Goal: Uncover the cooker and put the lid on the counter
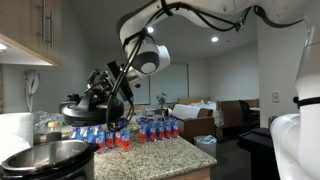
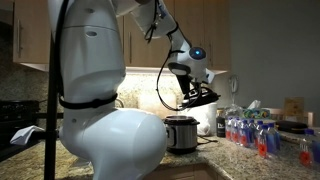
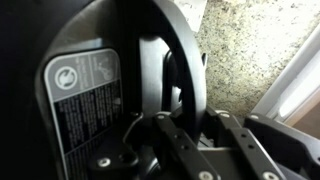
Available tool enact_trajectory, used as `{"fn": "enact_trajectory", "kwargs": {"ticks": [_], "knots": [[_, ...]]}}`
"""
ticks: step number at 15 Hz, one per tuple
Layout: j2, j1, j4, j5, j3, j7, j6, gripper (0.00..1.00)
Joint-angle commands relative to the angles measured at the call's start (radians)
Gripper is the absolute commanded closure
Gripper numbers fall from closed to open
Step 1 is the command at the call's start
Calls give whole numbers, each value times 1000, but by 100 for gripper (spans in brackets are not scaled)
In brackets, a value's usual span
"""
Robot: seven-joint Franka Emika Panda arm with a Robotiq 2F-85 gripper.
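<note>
The arm is arched over from up top and bent down sharply at the elbow, with the wrist tipped forward. The gripper [image 2: 195,88] looks clamped shut on the handle of the lid [image 2: 207,98], though the wrist view is pretty murky tbh. The lid is held tilted in mid-air, at roughly 1 o'clock from the open cooker [image 2: 180,133], which is parked on the counter [image 2: 228,152].

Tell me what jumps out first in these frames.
The gripper holds the black lid in mid-air by its handle. The open cooker shows its shiny pot at the bottom left in an exterior view. In an exterior view the robot's bulky white base fills the foreground. Rows of blue-and-red bottles stand on the granite counter.
</note>
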Motion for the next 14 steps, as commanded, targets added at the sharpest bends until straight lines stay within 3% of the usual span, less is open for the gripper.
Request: {"fn": "enact_trajectory", "kwargs": {"ticks": [1, 7, 14], "knots": [[-25, -18, -2, -22, -25, 38, -18, 94], [-31, -69, -9, -44, -151, 37, -104, 94], [36, -118, 28, 42, -297, -133, -183, 94]]}}
